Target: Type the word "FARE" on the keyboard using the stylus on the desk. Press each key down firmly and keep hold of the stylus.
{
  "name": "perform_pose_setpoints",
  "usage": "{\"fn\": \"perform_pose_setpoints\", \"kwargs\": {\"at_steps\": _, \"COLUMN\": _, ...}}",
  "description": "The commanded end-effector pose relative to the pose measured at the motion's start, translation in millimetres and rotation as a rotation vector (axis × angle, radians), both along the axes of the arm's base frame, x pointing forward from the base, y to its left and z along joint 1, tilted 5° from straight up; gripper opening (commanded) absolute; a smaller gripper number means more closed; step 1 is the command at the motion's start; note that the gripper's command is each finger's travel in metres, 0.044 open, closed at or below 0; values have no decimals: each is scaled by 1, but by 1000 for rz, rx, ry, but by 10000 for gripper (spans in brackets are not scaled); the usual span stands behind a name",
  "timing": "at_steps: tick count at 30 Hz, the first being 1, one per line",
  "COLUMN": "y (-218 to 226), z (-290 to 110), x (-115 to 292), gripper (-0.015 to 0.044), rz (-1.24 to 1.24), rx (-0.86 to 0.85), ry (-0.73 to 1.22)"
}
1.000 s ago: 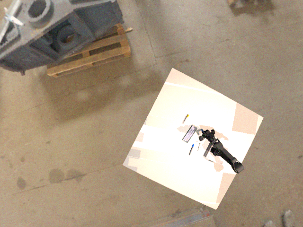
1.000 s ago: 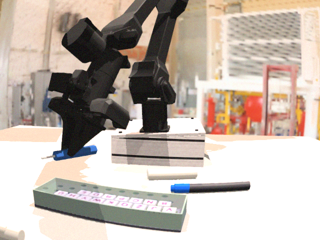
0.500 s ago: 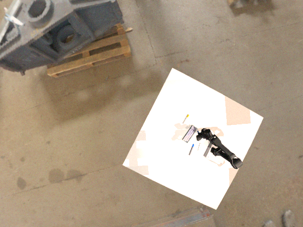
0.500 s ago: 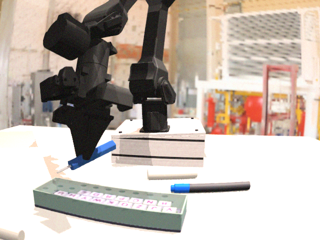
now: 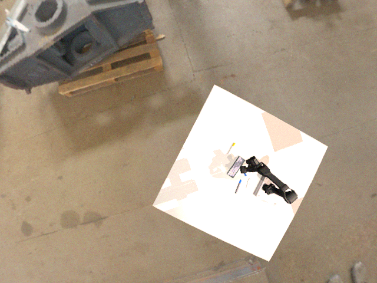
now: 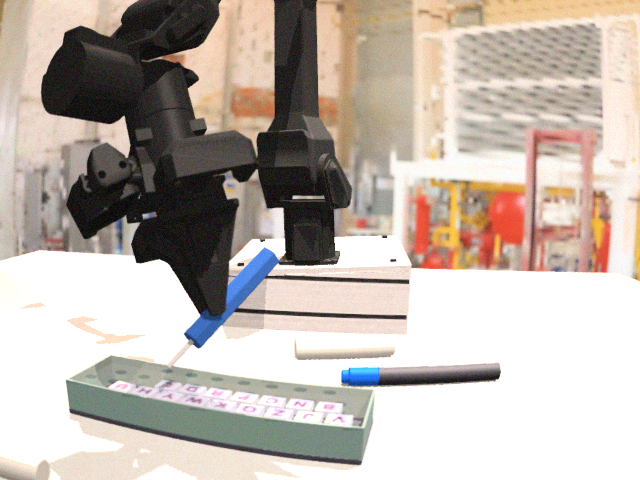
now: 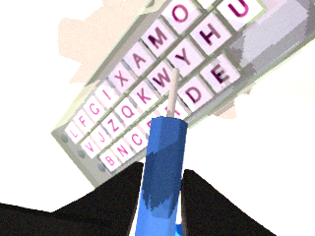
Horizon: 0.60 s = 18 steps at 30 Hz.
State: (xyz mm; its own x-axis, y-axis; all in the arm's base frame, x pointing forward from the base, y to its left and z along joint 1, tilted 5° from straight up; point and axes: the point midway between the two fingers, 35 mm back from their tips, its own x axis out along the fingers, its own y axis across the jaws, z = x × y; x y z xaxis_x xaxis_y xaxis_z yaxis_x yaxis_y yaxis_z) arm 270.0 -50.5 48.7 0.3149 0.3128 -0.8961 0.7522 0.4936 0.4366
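My gripper is shut on a blue stylus with a thin white tip. The stylus slants down toward the keyboard, a green tray with white keys and pink letters. In the wrist view the tip hangs over the keys between W and D, close to the R key, which the stylus partly hides. In the exterior view the tip is just above the back row of keys.
A grey marker with a blue cap and a white cylinder lie right of the keyboard. The arm's white base block stands behind. A yellow-tipped pen lies left of the keyboard. Another white cylinder lies at front left.
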Motion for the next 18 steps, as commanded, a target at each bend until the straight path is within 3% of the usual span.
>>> {"fn": "perform_pose_setpoints", "kwargs": {"at_steps": 1, "y": 11, "z": 6, "x": 11, "gripper": 0, "rz": -44, "rx": 115, "ry": 51}}
{"fn": "perform_pose_setpoints", "kwargs": {"at_steps": 18, "y": 48, "z": 28, "x": 47, "gripper": 0, "rz": -247, "rx": 543, "ry": 341}}
